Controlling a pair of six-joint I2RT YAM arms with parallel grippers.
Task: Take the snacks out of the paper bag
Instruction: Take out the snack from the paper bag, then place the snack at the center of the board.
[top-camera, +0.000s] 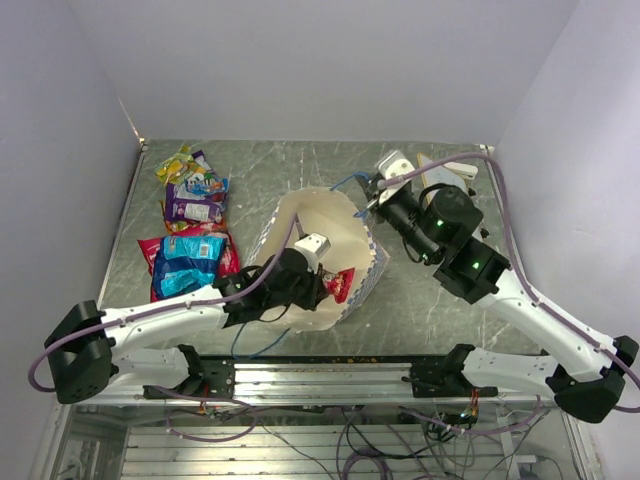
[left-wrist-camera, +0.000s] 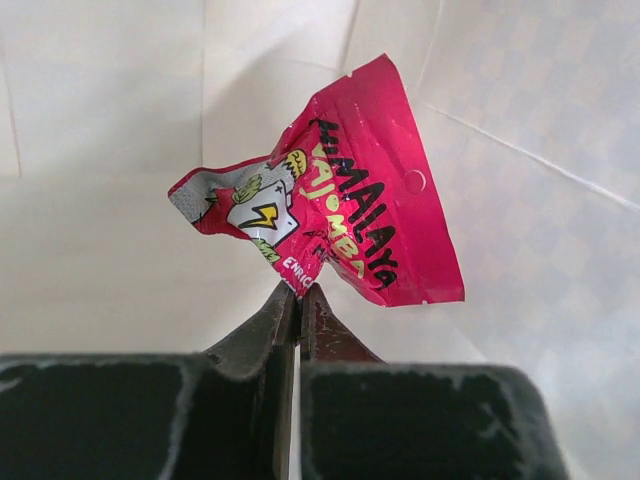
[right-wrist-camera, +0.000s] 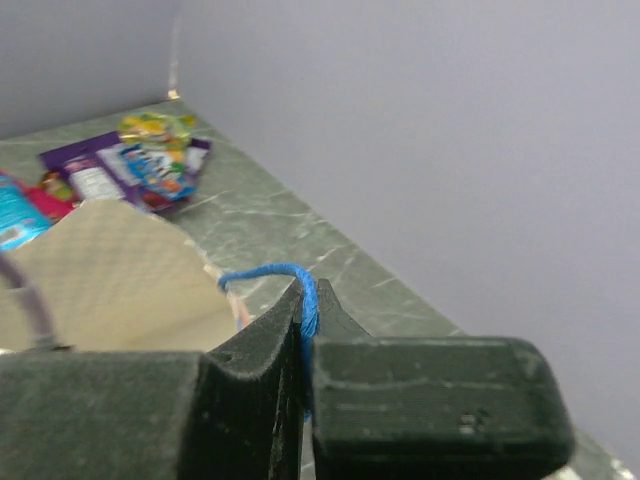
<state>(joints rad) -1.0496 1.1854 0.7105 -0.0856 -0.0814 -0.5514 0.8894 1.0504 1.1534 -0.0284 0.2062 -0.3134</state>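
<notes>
The paper bag (top-camera: 330, 225) stands open in the middle of the table, cream inside, blue-checkered outside. My left gripper (left-wrist-camera: 299, 290) is inside the bag's mouth, shut on the corner of a red-pink snack packet (left-wrist-camera: 340, 220); that packet also shows in the top view (top-camera: 340, 284) at the bag's near rim. My right gripper (right-wrist-camera: 309, 292) is shut on the bag's blue string handle (right-wrist-camera: 270, 272) and holds it up at the bag's far right rim (top-camera: 368, 203). Several snack packets (top-camera: 190, 235) lie in a pile on the table at the left.
White and tan objects (top-camera: 440, 168) lie at the back right corner. Purple-grey walls close in the table on three sides. A metal rail (top-camera: 330, 372) runs along the near edge. The pile also shows in the right wrist view (right-wrist-camera: 130, 160).
</notes>
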